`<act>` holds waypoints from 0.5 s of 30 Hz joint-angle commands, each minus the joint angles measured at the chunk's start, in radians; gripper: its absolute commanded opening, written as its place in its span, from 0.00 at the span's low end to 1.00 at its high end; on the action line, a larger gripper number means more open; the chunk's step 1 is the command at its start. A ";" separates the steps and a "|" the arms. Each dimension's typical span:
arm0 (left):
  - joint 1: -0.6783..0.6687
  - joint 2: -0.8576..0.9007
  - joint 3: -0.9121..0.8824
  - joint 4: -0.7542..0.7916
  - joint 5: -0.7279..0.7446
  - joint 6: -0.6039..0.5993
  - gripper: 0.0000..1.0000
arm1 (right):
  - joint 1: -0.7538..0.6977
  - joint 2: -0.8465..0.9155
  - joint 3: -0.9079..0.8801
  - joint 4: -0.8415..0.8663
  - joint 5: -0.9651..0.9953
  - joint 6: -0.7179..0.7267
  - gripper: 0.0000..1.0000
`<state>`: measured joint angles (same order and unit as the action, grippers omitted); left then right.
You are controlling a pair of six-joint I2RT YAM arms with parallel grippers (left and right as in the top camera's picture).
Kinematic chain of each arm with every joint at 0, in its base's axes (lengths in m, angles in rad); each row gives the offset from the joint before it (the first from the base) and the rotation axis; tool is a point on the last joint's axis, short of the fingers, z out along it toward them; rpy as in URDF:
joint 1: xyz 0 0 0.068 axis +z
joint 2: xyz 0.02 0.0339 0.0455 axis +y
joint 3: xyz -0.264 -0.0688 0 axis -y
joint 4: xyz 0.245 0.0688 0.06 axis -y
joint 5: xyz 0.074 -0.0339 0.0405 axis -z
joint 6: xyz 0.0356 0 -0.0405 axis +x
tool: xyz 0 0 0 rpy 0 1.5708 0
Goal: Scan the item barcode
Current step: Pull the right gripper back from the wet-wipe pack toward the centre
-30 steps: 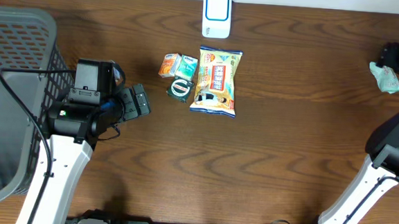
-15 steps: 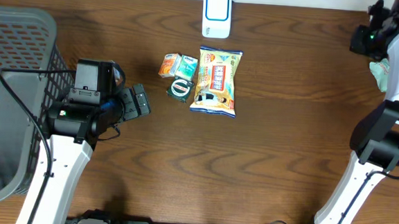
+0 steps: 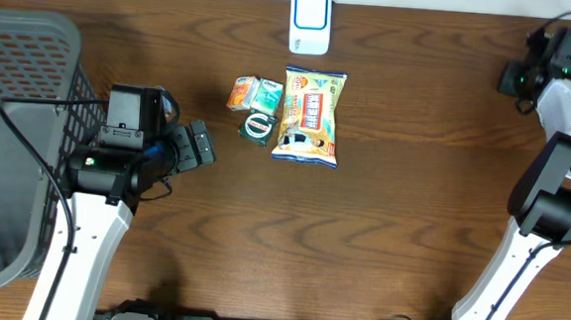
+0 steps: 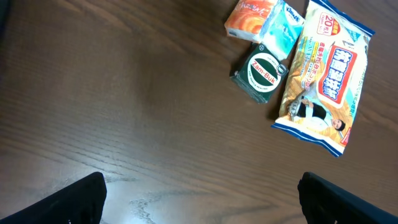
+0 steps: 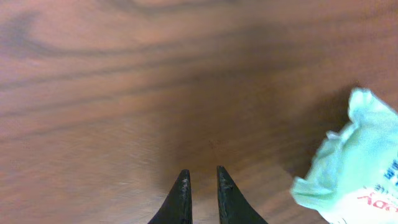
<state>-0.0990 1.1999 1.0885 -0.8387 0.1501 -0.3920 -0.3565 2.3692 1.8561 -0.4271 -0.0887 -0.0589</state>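
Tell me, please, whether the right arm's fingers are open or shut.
Shut: the right fingers stand almost together over bare table, holding nothing.

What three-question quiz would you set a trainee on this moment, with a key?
1. True or false: the right gripper is shut on the crumpled green packet.
2. In the overhead view, where does the Zam-Buk tin lie relative to the snack bag? A left of it; B right of it; C on top of it.
3. Fill in: the left gripper has its jaws ____.
Key: 1 false, it is shut on nothing and the packet lies apart to one side; 2 A; 3 open.
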 commanded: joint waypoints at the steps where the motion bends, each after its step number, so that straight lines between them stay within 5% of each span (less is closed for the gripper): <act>1: 0.006 0.002 0.009 -0.002 -0.013 0.003 0.97 | -0.038 -0.006 -0.048 0.039 0.020 -0.002 0.09; 15: 0.006 0.002 0.009 -0.002 -0.013 0.003 0.98 | -0.217 -0.016 -0.050 -0.060 0.123 -0.002 0.01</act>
<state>-0.0990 1.1999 1.0885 -0.8387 0.1505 -0.3923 -0.5522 2.3692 1.8046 -0.4671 0.0097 -0.0593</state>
